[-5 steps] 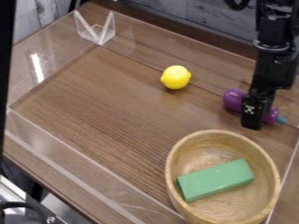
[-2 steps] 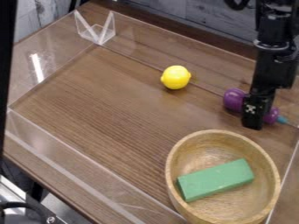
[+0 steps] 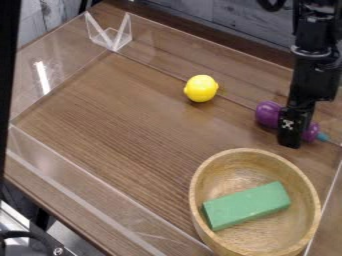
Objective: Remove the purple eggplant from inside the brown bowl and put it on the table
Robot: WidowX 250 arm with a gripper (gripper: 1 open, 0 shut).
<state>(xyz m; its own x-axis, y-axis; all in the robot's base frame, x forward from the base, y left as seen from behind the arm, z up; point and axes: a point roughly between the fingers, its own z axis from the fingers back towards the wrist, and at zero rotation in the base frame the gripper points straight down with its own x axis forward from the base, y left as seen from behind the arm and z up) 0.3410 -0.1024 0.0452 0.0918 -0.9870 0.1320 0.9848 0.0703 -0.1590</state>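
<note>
Nearest you is one brown bowl (image 3: 214, 231), holding one green block (image 3: 247, 204). Beyond it, one purple eggplant (image 3: 274, 115) lies outside the bowl on the table (image 3: 107, 130). The claw (image 3: 290, 138) is spread wide over the eggplant; you cannot verify contact. Farther off are one yellow lemon (image 3: 201, 88) and one clear angular piece (image 3: 110, 33). Compared with the earlier frame, you see no clear change.

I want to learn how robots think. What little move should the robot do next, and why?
Probably lift the gripper straight up, gently. The purple eggplant is already on the table, outside the bowl, and the gripper is open right over it, so going up should leave it there.
</note>
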